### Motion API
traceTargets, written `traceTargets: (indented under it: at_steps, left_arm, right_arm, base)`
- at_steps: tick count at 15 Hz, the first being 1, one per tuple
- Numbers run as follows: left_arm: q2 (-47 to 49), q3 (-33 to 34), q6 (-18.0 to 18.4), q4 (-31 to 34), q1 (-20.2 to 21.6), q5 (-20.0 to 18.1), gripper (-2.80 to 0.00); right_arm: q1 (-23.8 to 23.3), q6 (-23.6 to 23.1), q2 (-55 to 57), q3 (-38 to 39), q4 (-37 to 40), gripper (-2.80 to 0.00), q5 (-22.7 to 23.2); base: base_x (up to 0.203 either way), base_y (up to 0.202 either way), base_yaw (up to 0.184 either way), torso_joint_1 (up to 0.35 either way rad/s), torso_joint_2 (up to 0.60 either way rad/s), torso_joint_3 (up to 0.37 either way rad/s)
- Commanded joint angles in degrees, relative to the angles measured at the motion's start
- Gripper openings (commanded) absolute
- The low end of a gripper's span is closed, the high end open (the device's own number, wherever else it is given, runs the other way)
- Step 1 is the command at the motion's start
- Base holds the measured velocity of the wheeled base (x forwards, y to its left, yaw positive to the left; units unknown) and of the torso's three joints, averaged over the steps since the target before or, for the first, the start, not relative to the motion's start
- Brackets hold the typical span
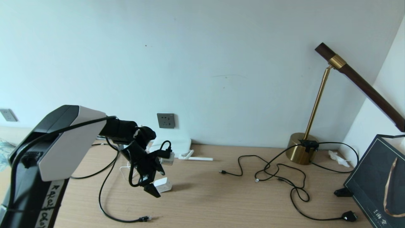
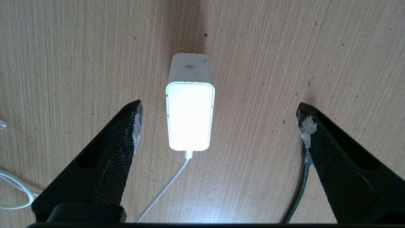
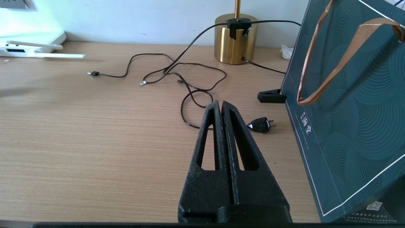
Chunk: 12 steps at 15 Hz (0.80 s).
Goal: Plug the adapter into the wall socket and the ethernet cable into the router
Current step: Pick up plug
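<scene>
A home or office desk corner: wooden desktop (image 1: 221,196), brass desk lamp (image 1: 308,139) at right, router (image 1: 177,146) against the painted wall.

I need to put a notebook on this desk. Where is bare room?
Bare wood lies between the small white cube adapter and the thin black cables mid-desk. It is crowded around the open left gripper and between the brass lamp base and the dark green bag.

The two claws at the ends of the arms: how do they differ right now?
The left gripper has its jaws spread wide, while the right gripper has its jaws pressed together. The left gripper hangs over the adapter on the desk; the right gripper has nothing between its jaws. Both are black, wedge-shaped and holding nothing.
</scene>
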Motion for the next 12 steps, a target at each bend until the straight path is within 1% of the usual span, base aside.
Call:
traceTargets:
  at_steps: [1,8,12]
  left_arm:
    - [0.20,-0.29,0.32,0.26,0.00,-0.13,0.00]
    - [0.02,0.36,0.15,-1.19,-0.35,1.05,0.00]
    - [0.28,3.73,0.07,-4.71,-1.07,1.01,0.00]
  right_arm:
    - [0.01,0.02,0.09,-0.01,0.05,-2.80,0.03]
    - [0.01,0.06,0.00,-0.01,0.05,-2.80,0.01]
    - [0.01,0.11,0.00,-0.01,0.05,-2.80,-0.06]
  base:
    - [0.000,0.000,0.000,0.000,0.00,0.000]
    - [0.000,0.000,0.000,0.000,0.00,0.000]
    - [0.000,0.000,0.000,0.000,0.00,0.000]
